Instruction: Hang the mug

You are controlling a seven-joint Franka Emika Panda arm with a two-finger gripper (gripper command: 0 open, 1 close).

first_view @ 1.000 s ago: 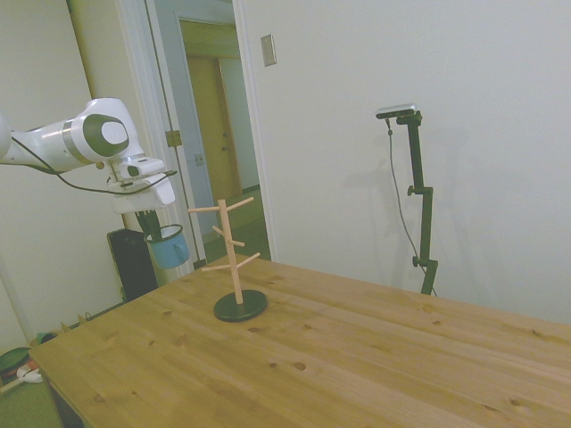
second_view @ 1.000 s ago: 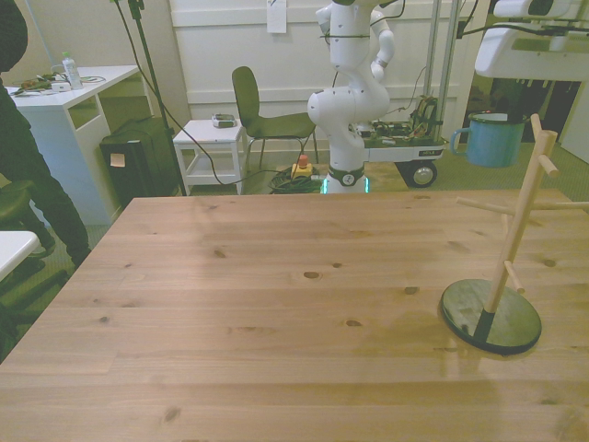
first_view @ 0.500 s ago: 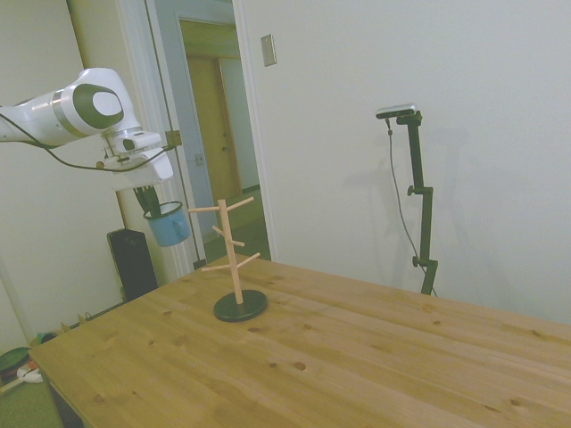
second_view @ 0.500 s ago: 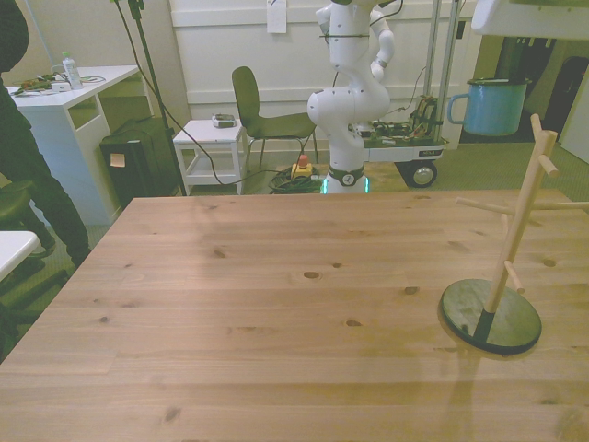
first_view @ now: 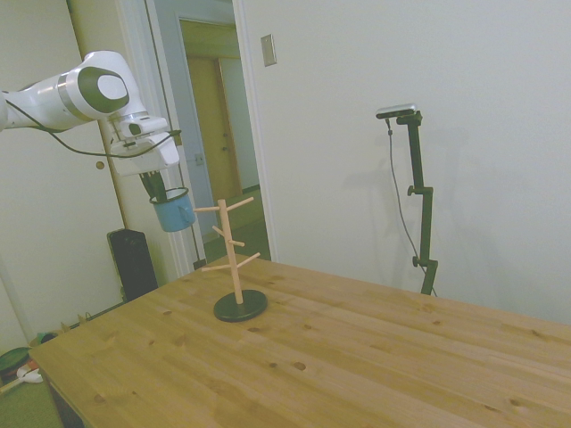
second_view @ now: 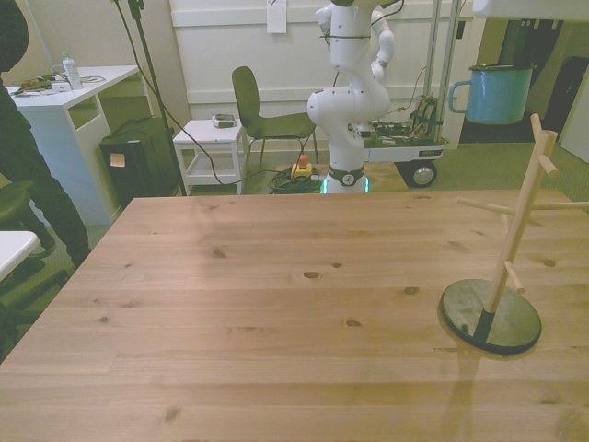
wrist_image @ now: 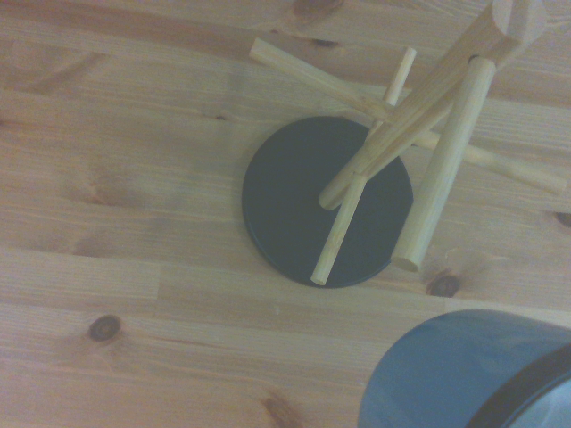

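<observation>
A white robot arm reaches in from the side view's left, high above a wooden table (first_view: 357, 357). Its gripper (first_view: 153, 185) points downward, and the 2 dark fingers are clamped on the rim of a small teal-blue mug (first_view: 174, 212). The mug hangs directly beneath the gripper, upright and slightly tilted, well clear of the tabletop. In the front view the mug (second_view: 498, 93) shows near the top right, its handle pointing to the front view's left, while the gripper itself is cut off by the frame's top edge. A wooden peg stand (first_view: 231, 254) on a dark round base stands on the table; the mug is just beside its top pegs, not touching them, at about the height of the stand's top. From the wrist view, the stand (wrist_image: 419, 134) is seen from above, with the mug's blurred blue wall (wrist_image: 446, 374) close to the camera.
</observation>
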